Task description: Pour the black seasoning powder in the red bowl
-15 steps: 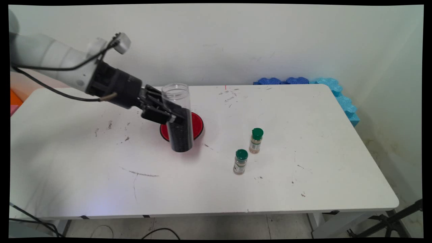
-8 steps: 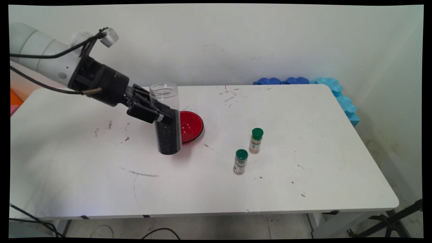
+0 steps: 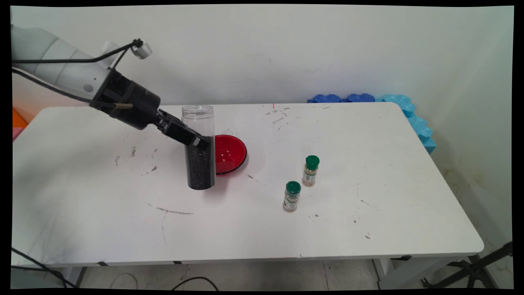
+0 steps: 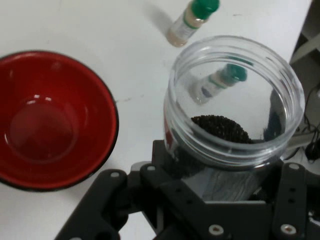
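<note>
Where the white table (image 3: 335, 213) fills most of the main view, blue foam pieces (image 3: 393, 107) lie along its far right edge against the wall. The gripper (image 3: 199, 144) reaches in from the upper left and is clamped on a clear jar (image 3: 199, 151), which is held upright and open-topped with its base off the table surface. Black grains fill roughly the lower half of the jar. A red bowl (image 3: 230, 154) with a dark rim sits just beside the jar, on its right, and appears empty in the hand view. Two small spice bottles with green caps stand well apart from the jar: one nearer (image 3: 291, 196), one farther (image 3: 310, 171). Their labels are too small to read.
</note>
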